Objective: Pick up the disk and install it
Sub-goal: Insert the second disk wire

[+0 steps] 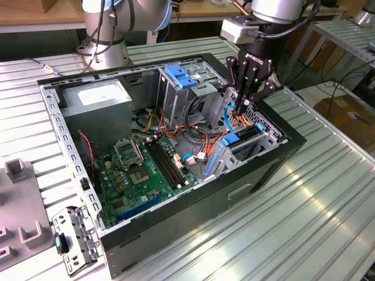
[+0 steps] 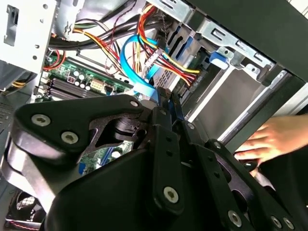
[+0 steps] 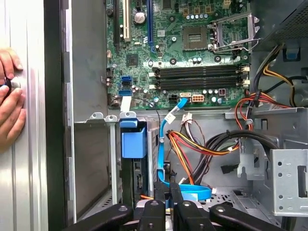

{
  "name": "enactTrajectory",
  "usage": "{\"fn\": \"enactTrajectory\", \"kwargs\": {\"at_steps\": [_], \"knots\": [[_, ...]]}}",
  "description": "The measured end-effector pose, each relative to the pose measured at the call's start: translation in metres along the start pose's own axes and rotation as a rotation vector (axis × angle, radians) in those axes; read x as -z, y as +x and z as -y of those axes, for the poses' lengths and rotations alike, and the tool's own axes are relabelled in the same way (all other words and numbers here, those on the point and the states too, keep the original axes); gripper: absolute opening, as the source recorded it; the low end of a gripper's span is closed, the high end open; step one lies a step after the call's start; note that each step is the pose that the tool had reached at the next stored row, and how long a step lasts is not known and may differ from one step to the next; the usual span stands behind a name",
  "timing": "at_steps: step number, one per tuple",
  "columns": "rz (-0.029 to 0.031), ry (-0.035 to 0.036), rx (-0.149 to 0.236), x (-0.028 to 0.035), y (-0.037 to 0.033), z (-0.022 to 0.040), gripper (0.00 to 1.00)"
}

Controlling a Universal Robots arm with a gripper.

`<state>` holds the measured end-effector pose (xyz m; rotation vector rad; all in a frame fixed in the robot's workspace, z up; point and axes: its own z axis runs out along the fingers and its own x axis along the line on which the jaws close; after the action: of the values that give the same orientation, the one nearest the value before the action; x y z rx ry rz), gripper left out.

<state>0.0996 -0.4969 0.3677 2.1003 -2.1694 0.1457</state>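
Observation:
The disk (image 1: 245, 140) sits edge-on in the drive bay at the corner of the open computer case (image 1: 281, 158) on the exterior view's right, with its blue side rail (image 1: 229, 141) showing. In the first wrist view the disk (image 3: 137, 175) is a dark slab under a blue plastic tab (image 3: 133, 140). My gripper (image 1: 239, 110) hangs just above the bay and slightly to its inner side. Its fingers are nearly shut, most likely with something thin between them, in both wrist views (image 3: 168, 185) (image 2: 171, 98). They are apart from the disk.
A blue flat cable (image 3: 162, 144) and orange-red wire bundles (image 3: 192, 147) run close to the fingertips. A grey power-supply box (image 1: 96, 96), a metal cage with a blue top (image 1: 180, 76) and the motherboard (image 1: 143, 170) fill the case. A person's hand (image 3: 9, 101) (image 2: 274, 139) is beside the case's outer wall.

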Motion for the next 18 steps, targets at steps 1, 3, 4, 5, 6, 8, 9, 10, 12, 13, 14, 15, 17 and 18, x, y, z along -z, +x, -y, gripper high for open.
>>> {"fn": "enactTrajectory", "kwargs": {"at_steps": [1, 3, 4, 5, 6, 8, 9, 10, 12, 13, 14, 15, 17, 18], "knots": [[0.0001, 0.0001, 0.0, -0.0001, 0.0001, 0.0, 0.16], [0.0, 0.0, 0.0, 0.0, 0.0001, -0.0001, 0.16], [0.0, 0.0001, 0.0, -0.0001, 0.0004, -0.0001, 0.16], [0.0, 0.0002, 0.001, -0.0001, 0.0007, -0.0001, 0.16], [-0.0001, 0.0001, 0.001, -0.0001, 0.0007, -0.0001, 0.16], [-0.0001, 0.0002, 0.001, -0.0001, 0.0008, -0.0001, 0.16], [-0.0001, 0.0002, 0.001, -0.0001, 0.0008, -0.0001, 0.16], [-0.0001, 0.0002, 0.001, -0.0001, 0.0008, -0.0001, 0.16], [0.0, 0.0002, 0.001, -0.0001, 0.0008, -0.0001, 0.16], [0.0, 0.0002, 0.001, -0.0001, 0.0008, -0.0001, 0.16], [0.0, 0.0002, 0.001, -0.0001, 0.0009, -0.0001, 0.16], [-0.0001, 0.0002, 0.001, -0.0001, 0.0009, -0.0001, 0.16], [-0.0001, 0.0004, 0.002, -0.0003, 0.0017, -0.0009, 0.16], [0.0001, 0.0006, 0.003, -0.0004, 0.0022, -0.003, 0.16]]}}
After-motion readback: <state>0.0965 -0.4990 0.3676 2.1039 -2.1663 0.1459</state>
